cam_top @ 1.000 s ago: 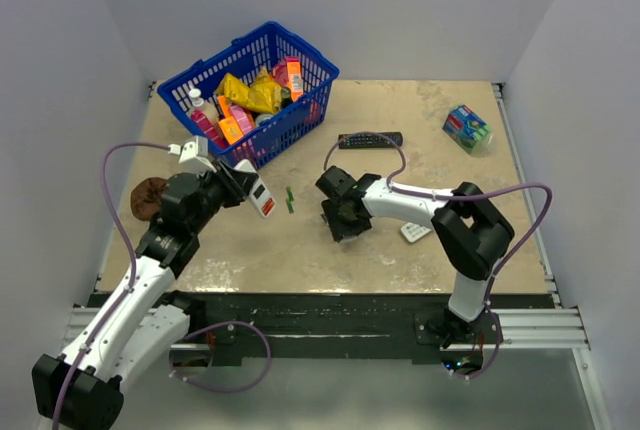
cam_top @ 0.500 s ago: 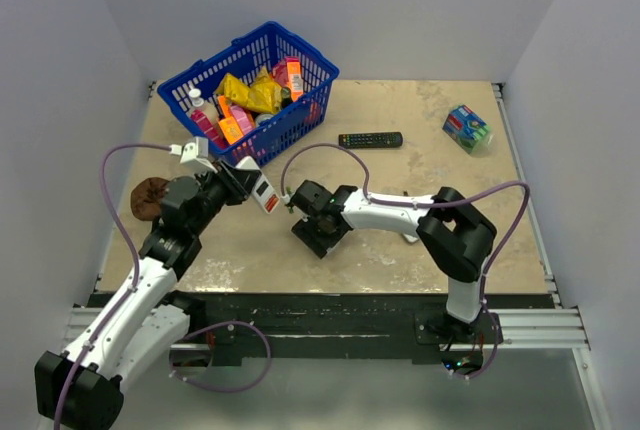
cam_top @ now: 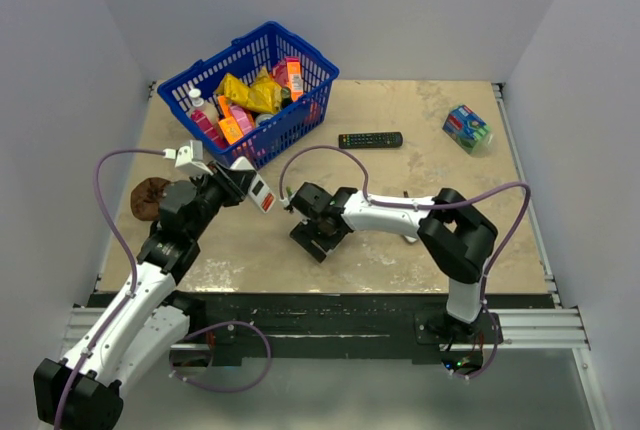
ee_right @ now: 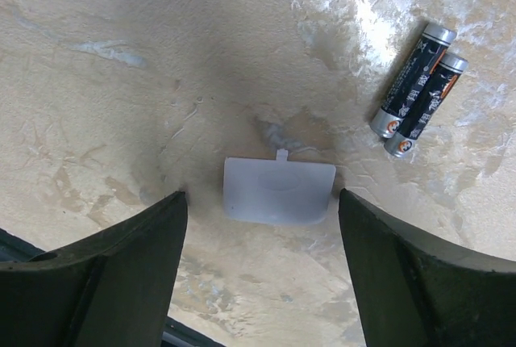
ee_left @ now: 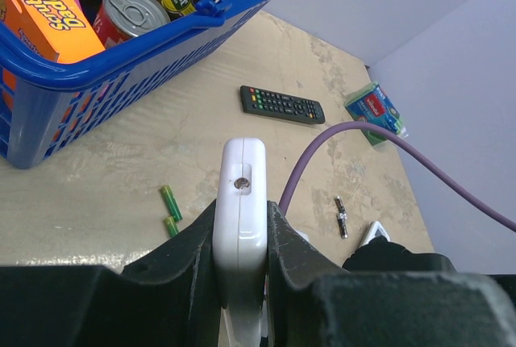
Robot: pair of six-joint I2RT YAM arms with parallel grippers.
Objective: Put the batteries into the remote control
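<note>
Beige table (cam_top: 470, 165), left claw (ee_left: 240, 234) pinching remote control (ee_left: 240, 177); right claw (ee_right: 262, 282) spread near batteries (ee_right: 419, 93)

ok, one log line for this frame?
left gripper: shut on remote control | right gripper: open above white cover | black batteries: two, beside cover, untouched

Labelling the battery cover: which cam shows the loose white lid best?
Right wrist: the white lid lies flat on the table, fully visible between the right gripper's open fingers, near two black batteries. Top external: the gripper covers that spot. Left wrist: can't spot it.
</note>
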